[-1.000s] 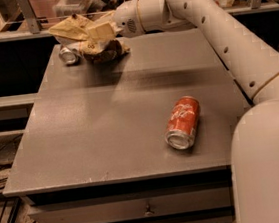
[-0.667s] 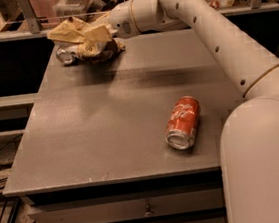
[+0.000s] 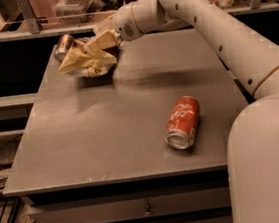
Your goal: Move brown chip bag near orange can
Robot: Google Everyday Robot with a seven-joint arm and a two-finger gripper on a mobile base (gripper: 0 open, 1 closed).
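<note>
The brown chip bag [image 3: 87, 59] shows mostly its pale yellow-tan side and hangs crumpled at the table's far left, just above or on the surface. My gripper [image 3: 102, 38] is opening at the bag's upper right part, its fingers wrapped by the bag. The orange can [image 3: 63, 46] lies on its side at the far left corner, silver end toward me, right behind the bag's left end and touching or nearly touching it. My white arm reaches in from the right.
A bright red can [image 3: 183, 122] lies on its side at the front right of the grey table [image 3: 107, 137]. A railing and shelf with clutter run behind the far edge. Drawers sit below the table front. Cables lie on the floor at left.
The gripper with the bag has stayed at the far left corner; the bag has dropped lower and come toward the front, in front of the orange can.
</note>
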